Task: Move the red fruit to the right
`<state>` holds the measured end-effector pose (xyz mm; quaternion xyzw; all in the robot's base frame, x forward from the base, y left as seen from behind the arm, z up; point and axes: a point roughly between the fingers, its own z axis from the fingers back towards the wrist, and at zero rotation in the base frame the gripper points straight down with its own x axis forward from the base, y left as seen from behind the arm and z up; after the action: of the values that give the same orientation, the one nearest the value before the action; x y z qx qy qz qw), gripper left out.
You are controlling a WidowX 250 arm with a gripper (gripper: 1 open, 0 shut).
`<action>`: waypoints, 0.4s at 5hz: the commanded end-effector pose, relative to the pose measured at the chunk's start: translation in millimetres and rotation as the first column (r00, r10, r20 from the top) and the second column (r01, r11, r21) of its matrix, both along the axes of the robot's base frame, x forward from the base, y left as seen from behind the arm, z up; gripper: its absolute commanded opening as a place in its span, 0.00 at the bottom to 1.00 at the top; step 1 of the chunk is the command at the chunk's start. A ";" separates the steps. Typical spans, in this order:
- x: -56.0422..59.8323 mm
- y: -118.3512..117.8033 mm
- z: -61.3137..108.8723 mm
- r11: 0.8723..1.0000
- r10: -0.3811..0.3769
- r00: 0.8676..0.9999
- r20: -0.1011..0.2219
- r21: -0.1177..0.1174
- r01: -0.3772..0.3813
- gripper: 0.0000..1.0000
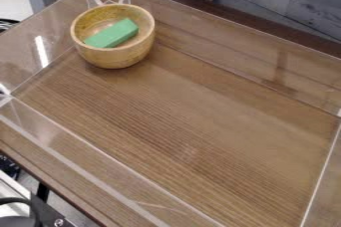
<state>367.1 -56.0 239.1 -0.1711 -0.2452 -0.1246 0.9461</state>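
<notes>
The red fruit is out of view in this camera view. Neither the arm nor the gripper shows anywhere in the frame. At the back left of the wooden tabletop stands a round wooden bowl. A green rectangular block lies inside it.
Low transparent walls fence the tabletop on all sides. Dark cables and equipment sit below the front left corner. A grey wall runs behind the table.
</notes>
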 end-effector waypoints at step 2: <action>-10.4 -11.1 5.4 1.000 0.019 0.998 0.062 -0.018 -0.018 0.00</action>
<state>359.2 -68.2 219.4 -0.1751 -0.2407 -0.1154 0.9477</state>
